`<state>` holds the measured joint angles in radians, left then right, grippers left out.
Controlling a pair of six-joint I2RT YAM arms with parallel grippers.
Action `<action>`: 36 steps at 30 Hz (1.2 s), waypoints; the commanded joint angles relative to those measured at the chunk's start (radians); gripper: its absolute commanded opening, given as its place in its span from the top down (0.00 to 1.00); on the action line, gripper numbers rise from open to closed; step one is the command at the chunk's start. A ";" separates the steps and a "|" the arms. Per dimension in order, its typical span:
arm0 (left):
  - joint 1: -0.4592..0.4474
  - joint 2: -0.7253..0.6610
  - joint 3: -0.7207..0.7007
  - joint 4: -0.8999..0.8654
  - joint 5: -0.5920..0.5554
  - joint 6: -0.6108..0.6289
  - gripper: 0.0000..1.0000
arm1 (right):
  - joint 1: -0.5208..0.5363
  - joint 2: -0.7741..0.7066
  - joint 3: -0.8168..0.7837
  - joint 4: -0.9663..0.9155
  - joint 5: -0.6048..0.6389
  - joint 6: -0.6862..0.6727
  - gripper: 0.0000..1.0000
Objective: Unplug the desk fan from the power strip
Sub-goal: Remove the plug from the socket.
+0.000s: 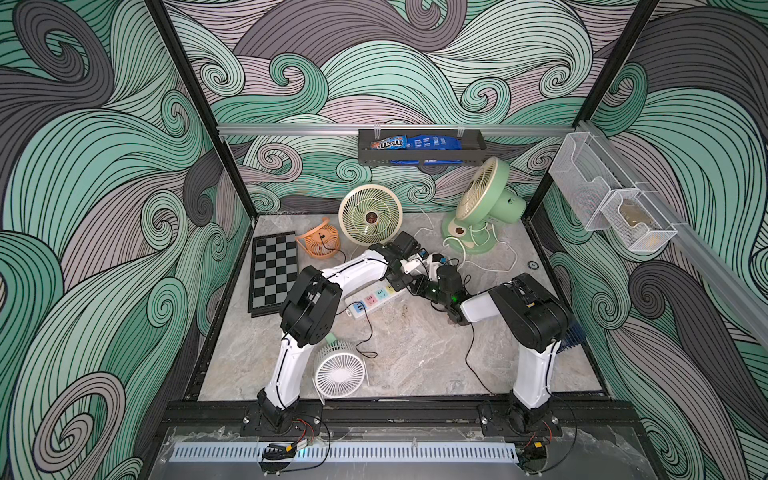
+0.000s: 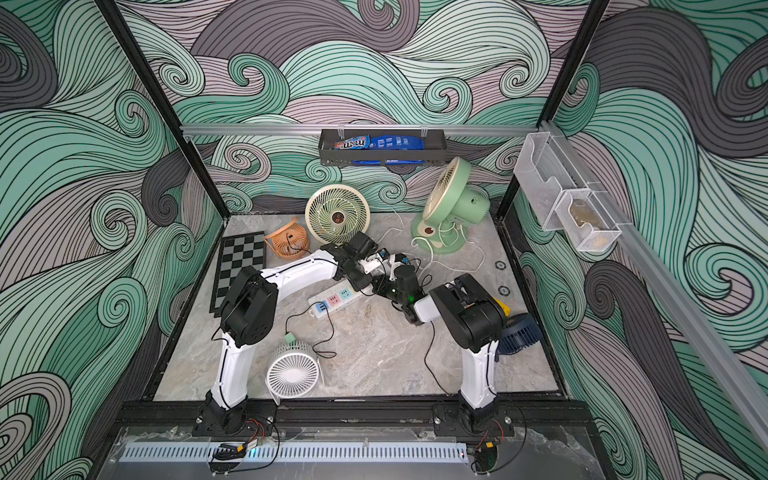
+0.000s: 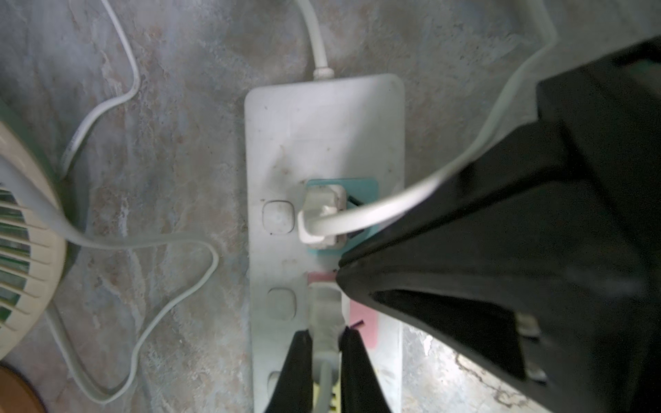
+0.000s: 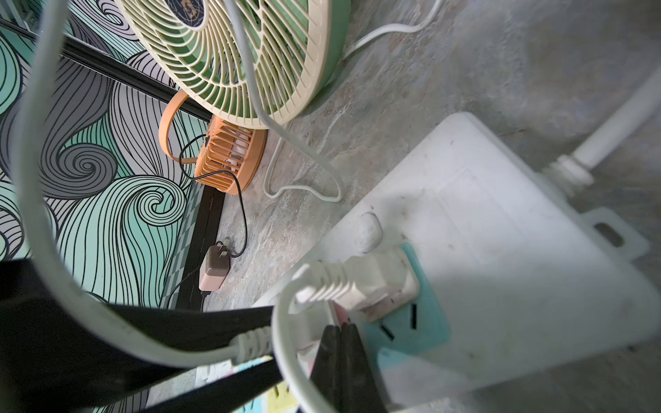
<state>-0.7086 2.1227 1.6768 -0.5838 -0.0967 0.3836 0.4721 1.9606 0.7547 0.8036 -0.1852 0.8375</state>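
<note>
Lying just beneath both jaws, power strip

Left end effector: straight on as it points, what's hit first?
The left end effector, shut on the pink-socket plug, would likely next meet the power strip's face at the pink socket, right under that plug.

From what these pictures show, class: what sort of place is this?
Most likely a robot test cell, not a home: the left arm and right arm are bolted to a black base rail, wave-printed panels wall it in, and props like the chessboard and power strip lie inside.
</note>
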 commanded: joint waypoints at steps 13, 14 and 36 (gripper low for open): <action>-0.004 -0.070 0.008 0.024 0.006 0.023 1.00 | 0.006 0.041 -0.019 -0.117 0.012 -0.001 1.00; -0.013 -0.079 -0.003 0.038 -0.013 0.039 1.00 | 0.005 0.041 -0.019 -0.116 0.013 -0.002 0.99; 0.105 -0.085 0.135 -0.109 0.232 -0.089 1.00 | 0.007 0.046 0.022 -0.134 -0.012 -0.014 1.00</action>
<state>-0.6228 2.0773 1.7672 -0.6647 0.1059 0.3115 0.4728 1.9713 0.7746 0.7948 -0.1932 0.8371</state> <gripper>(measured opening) 0.143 0.067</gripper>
